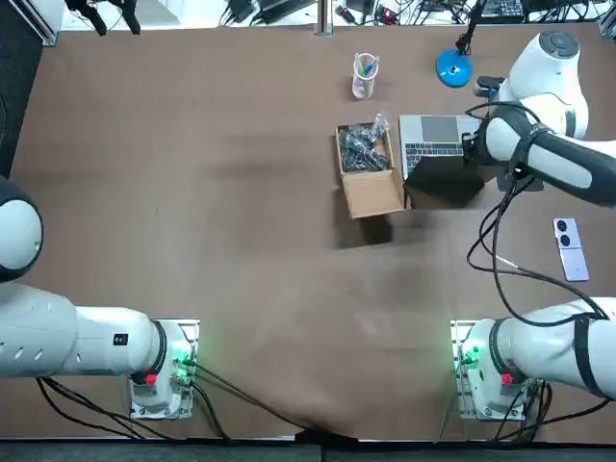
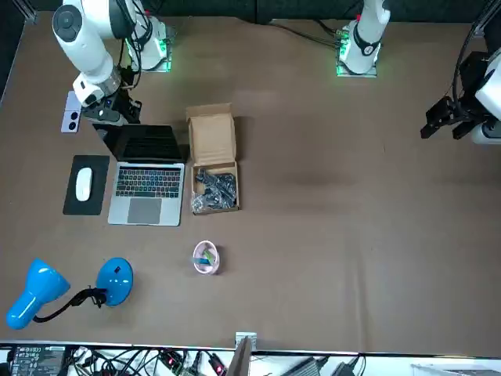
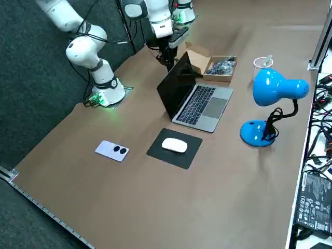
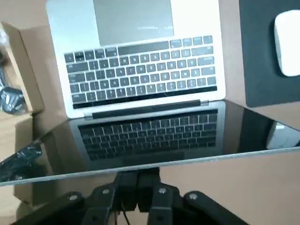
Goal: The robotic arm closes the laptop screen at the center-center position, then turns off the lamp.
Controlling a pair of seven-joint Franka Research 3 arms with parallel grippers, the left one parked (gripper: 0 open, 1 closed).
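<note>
**A:** How far along is it?

**B:** Neither step is done, by my reading. The laptop (image 1: 431,144) sits at about 2 o'clock from the table's middle in the overhead view. Its screen (image 3: 175,88) stands raised, leaning a little back from the keyboard. Closing it is the step in hand.

**A:** And the lamp?

**B:** The blue lamp (image 2: 35,296) stands at 12 o'clock from the laptop overhead, well apart from the arm. I cannot tell whether it is lit, so I count switching it off as left to do.

**A:** Where is the right gripper?

**B:** The right gripper (image 4: 137,182) is on the laptop's 6 o'clock side overhead, just behind the screen's top edge and about midway along it.

**A:** Jaws?

**B:** Brought together, with no gap I can see between the fingers (image 4: 149,187) and nothing held. The tips look to meet the back of the lid near its upper edge, though I cannot confirm contact.

**A:** So a push, not a grasp?

**B:** That is my guess: closed tips pressing the lid over toward the keyboard. The cardboard box (image 1: 369,173) lies just beside the laptop at its 9 o'clock, and I judge it clear of the lid's swing
</note>
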